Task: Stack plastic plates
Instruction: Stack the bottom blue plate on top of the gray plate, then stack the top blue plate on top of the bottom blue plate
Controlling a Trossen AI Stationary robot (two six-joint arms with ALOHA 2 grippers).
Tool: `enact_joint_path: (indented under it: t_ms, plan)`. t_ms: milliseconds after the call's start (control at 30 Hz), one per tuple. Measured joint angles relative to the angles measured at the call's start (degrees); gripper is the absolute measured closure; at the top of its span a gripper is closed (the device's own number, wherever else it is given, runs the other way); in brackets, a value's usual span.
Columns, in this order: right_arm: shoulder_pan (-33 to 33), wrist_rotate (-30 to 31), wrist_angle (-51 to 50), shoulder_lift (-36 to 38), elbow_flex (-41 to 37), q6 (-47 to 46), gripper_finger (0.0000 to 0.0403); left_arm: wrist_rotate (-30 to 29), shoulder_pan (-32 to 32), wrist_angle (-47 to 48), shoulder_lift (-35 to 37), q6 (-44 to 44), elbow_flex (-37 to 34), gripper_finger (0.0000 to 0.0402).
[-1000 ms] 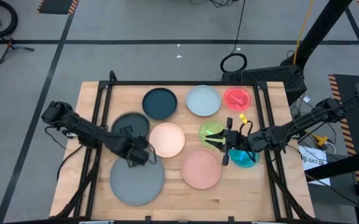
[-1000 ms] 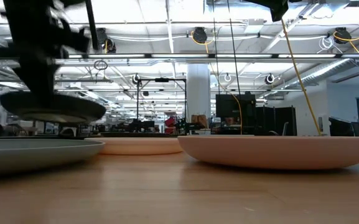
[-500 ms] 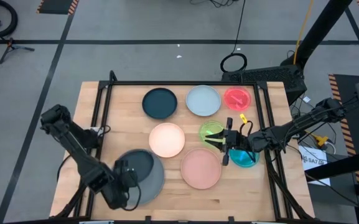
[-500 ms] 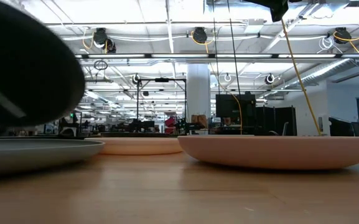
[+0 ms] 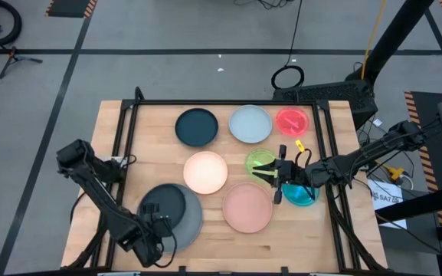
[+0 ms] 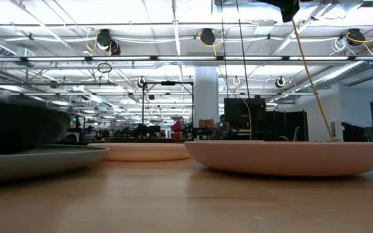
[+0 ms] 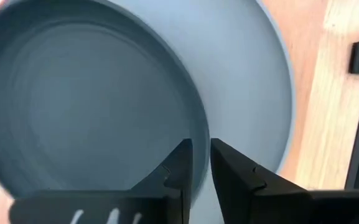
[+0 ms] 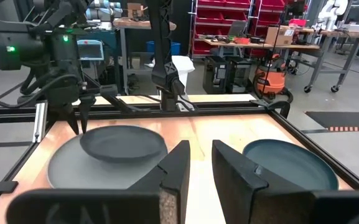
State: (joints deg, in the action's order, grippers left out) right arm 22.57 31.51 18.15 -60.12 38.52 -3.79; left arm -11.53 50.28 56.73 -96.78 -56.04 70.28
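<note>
Charcoal plate: lower left of frame, resting inside large grey plate. Left gripper at its near rim, fingers narrowly parted astride it. Right gripper, fingers narrow, holding nothing, beside green plate.

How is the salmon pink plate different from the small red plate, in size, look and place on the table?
The salmon pink plate is clearly larger than the small red plate. The pink one looks opaque and matte; the red one looks translucent and glossy. The pink one lies near the table's front edge; the red one lies at the far edge, near the right corner. Both are round, lie flat on the wood, and neither is stacked with another plate.
</note>
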Motion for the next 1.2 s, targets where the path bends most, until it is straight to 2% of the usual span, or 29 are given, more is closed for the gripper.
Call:
enact_joint_path:
  t_ms: [167, 300, 433, 567, 633, 767, 967, 1100, 1200]
  plan:
    - [0.0, 0.0, 0.0, 0.0, 0.0, 0.0, 0.0342, -0.2, 0.0, 0.0, 0.0, 1.0, 0.0, 0.0330]
    - [0.0, 0.0, 0.0, 0.0, 0.0, -1.4, 0.0342, -2.9, 0.0, 0.0, 0.1, 6.4, 0.0, 0.0328]
    - [0.0, 0.4, 0.0, 0.0, 0.0, -3.4, 0.0342, -13.4, 0.8, 0.1, 0.4, 16.1, 0.0, 0.0328]
    - [-0.1, 4.3, -0.2, 0.0, 0.0, -7.1, 0.0342, -23.5, 1.0, 0.6, 3.7, 25.4, 0.0, 0.0328]
    - [-0.6, 6.2, 0.2, -0.9, 0.0, -8.5, 0.0342, -28.2, 1.0, 0.5, 7.0, 30.7, -0.6, 0.0328]
    - [-3.3, 6.2, -0.4, -3.6, 0.8, -12.0, 0.0342, -35.6, 0.4, -1.4, 16.1, 39.0, -4.3, 0.0328]
    - [-7.1, 4.2, -3.3, -10.9, 6.1, -16.0, 0.0342, -43.3, -1.3, -8.5, 30.8, 41.1, -14.8, 0.0328]
    - [-11.6, 4.2, -10.3, -15.8, 12.8, -18.6, 0.0342, -50.9, -3.1, -13.3, 37.9, 40.9, -21.6, 0.0328]
    - [-16.8, 2.5, -18.9, -19.0, 19.5, -19.4, 0.0342, -53.8, -5.3, -13.3, 41.3, 40.8, -24.3, 0.0328]
